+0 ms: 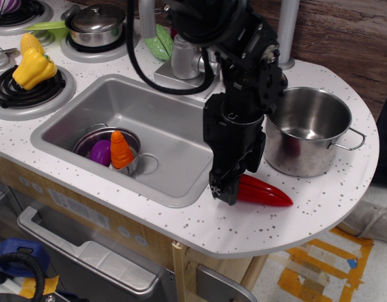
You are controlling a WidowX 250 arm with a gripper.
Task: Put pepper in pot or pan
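The red chili pepper (265, 194) lies on the speckled counter in front of the large steel pot (309, 135), its tip pointing right. My gripper (223, 190) is down at the pepper's left end and hides the green stem cap. Its black fingers sit at counter level on or around that end. I cannot tell whether they are closed on it. The pot stands upright at the right end of the counter, just behind the pepper, with a wire loop handle on its right.
The sink (162, 107) lies left of the gripper and holds a small pot with an orange carrot (121, 150). A yellow bell pepper (33, 68) and a lidded steel pot (95, 24) sit on burners at the back left. The faucet (184, 53) stands behind. The counter's rounded edge is close in front.
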